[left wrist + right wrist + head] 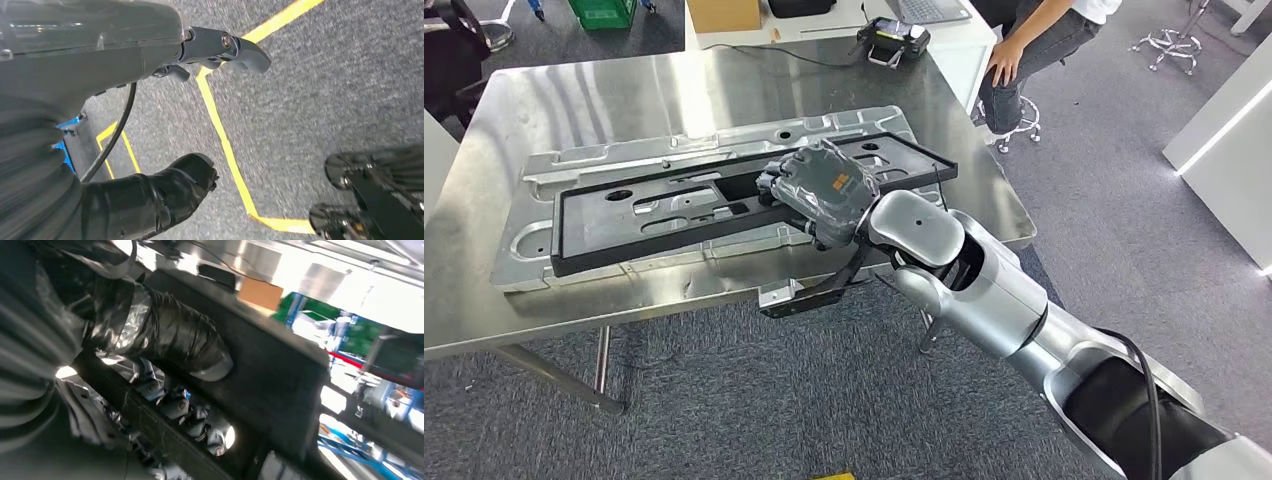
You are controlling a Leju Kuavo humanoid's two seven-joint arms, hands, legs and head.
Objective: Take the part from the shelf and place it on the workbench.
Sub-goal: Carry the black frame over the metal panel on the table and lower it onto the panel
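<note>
- Black frame part (674,215) is held up above a silver stamped panel (534,240), which sits on the steel desk (554,100).
- Right hand (819,190) rests on the part's near rail; fingers (195,415) curl under its edge, thumb on top, gripping it.
- Left hand (220,47) hangs over grey floor (325,75), fingers loosely apart, holding nothing.
- Person (1034,45) seated beyond the desk.
</note>
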